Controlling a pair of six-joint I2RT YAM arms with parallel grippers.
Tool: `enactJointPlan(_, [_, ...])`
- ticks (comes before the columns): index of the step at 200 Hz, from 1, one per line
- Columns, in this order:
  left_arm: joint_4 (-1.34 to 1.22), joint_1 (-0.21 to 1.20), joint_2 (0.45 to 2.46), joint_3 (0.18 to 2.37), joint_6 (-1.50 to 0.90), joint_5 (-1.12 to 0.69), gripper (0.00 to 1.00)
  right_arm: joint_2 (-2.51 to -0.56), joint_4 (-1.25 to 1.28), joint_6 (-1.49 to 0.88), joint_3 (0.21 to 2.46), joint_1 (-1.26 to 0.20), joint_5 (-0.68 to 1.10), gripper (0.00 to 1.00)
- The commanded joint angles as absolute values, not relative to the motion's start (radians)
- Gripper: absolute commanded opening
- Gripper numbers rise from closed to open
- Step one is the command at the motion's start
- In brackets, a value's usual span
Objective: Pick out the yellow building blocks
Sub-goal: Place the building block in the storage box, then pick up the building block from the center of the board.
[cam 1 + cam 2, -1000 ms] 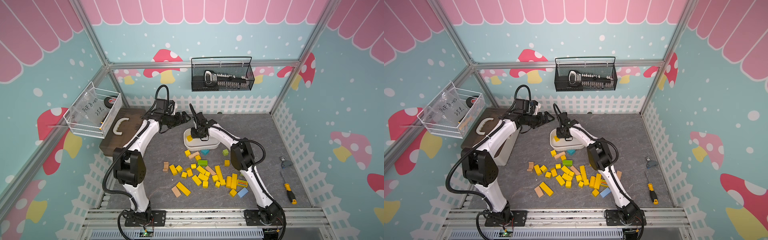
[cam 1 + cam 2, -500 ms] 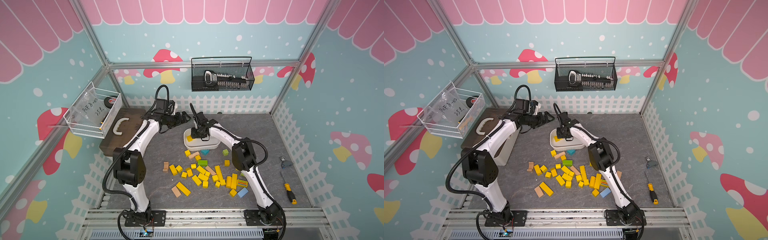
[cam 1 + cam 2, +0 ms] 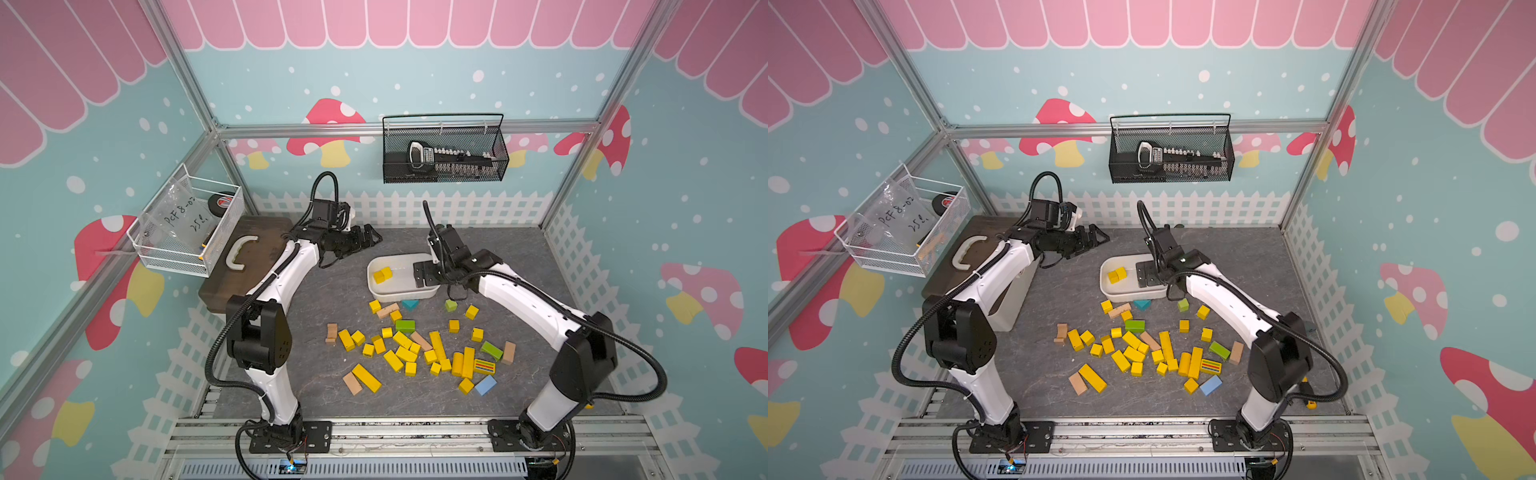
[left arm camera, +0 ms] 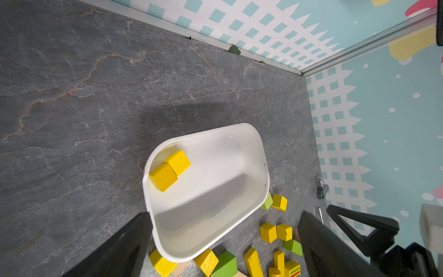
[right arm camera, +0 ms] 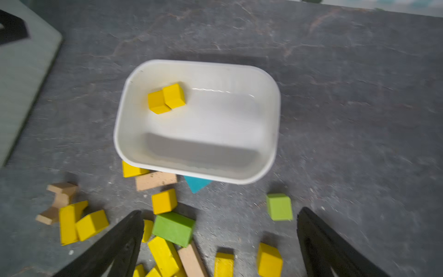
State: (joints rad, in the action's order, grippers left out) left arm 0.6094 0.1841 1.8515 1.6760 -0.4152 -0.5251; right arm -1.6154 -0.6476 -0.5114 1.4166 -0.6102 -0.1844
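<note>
Box (image 3: pixel 262 226) with a dark lid and a pale handle sits at the far left of the worktop (image 3: pixel 316 374). Just past it we see the left gripper (image 3: pixel 372 239) hanging in the air, short of the white tray (image 3: pixel 399 296). The top views leave its jaws hard to read, but the left wrist view shows them spread wide with nothing between them.

Inside the tray, against its left end, two yellow cubes (image 3: pixel 382 275) lie touching. In both top views the right gripper (image 3: pixel 424 274) covers the tray's right end. The right wrist view shows us that part of the tray floor, bare, and the jaws wide apart and empty.

The rest of the yellow building blocks (image 3: pixel 405 354) lie scattered on the worktop in front of the tray, mixed with tan, green and blue blocks (image 3: pixel 405 325). Toward the right, the striped block (image 3: pixel 484 366) shows in both top views and at the edge of the left wrist view, but not in the right wrist view.
</note>
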Motion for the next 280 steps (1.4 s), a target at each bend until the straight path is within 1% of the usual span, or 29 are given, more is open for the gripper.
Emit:
enactJointPlan(1, [0.597, 0.179, 1.833, 1.668, -0.412, -0.54, 1.0, -1.526, -0.643, -0.551, 1.244, -0.586, -0.335, 0.99])
enactJointPlan(35, [0.597, 0.181, 1.835, 1.667, -0.412, -0.54, 1.0, -1.408, -0.552, -0.604, 1.017, -0.487, -0.271, 0.99])
enactJointPlan(56, [0.597, 0.181, 1.838, 1.667, -0.413, -0.543, 1.0, -1.357, -0.502, -0.624, 0.911, -0.453, -0.302, 0.99])
enactJointPlan(74, [0.597, 0.181, 1.839, 1.668, -0.412, -0.543, 1.0, -1.329, -0.475, -0.677, 0.847, -0.444, -0.359, 0.99])
enactJointPlan(85, [0.596, 0.182, 1.84, 1.667, -0.413, -0.543, 1.0, -1.328, -0.452, -0.695, 0.82, -0.433, -0.363, 0.99])
enactJointPlan(125, [0.597, 0.183, 1.844, 1.668, -0.414, -0.546, 1.0, -1.368, -0.416, -0.711, 0.816, -0.402, -0.369, 0.89])
enactJointPlan(156, [0.597, 0.184, 1.843, 1.667, -0.413, -0.544, 1.0, -1.385, -0.329, -0.677, 0.795, -0.37, -0.286, 0.83])
enactJointPlan(173, [0.597, 0.185, 1.842, 1.666, -0.41, -0.541, 1.0, -1.415, -0.318, -0.665, 0.803, -0.361, -0.247, 0.75])
enactJointPlan(184, [0.597, 0.186, 1.845, 1.667, -0.41, -0.541, 1.0, -1.428, -0.312, -0.663, 0.805, -0.361, -0.241, 0.75])
enactJointPlan(197, [0.597, 0.186, 1.848, 1.667, -0.411, -0.541, 1.0, -1.441, -0.309, -0.66, 0.81, -0.36, -0.234, 0.77])
enactJointPlan(220, [0.597, 0.189, 1.848, 1.669, -0.414, -0.549, 1.0, -1.49, -0.323, -0.658, 0.84, -0.357, -0.216, 0.76])
enactJointPlan(234, [0.597, 0.192, 1.844, 1.667, -0.41, -0.546, 1.0, -1.527, -0.341, -0.653, 0.868, -0.357, -0.203, 0.72])
enactJointPlan(246, [0.597, 0.195, 1.841, 1.666, -0.409, -0.543, 1.0, -1.556, -0.353, -0.649, 0.887, -0.356, -0.193, 0.66])
enactJointPlan(261, [0.597, 0.196, 1.841, 1.666, -0.408, -0.541, 1.0, -1.577, -0.363, -0.647, 0.903, -0.354, -0.186, 0.65])
enactJointPlan(271, [0.597, 0.198, 1.841, 1.666, -0.408, -0.541, 1.0, -1.583, -0.366, -0.649, 0.907, -0.353, -0.186, 0.61])
enactJointPlan(280, [0.597, 0.198, 1.842, 1.666, -0.41, -0.541, 1.0, -1.586, -0.368, -0.65, 0.907, -0.352, -0.186, 0.6])
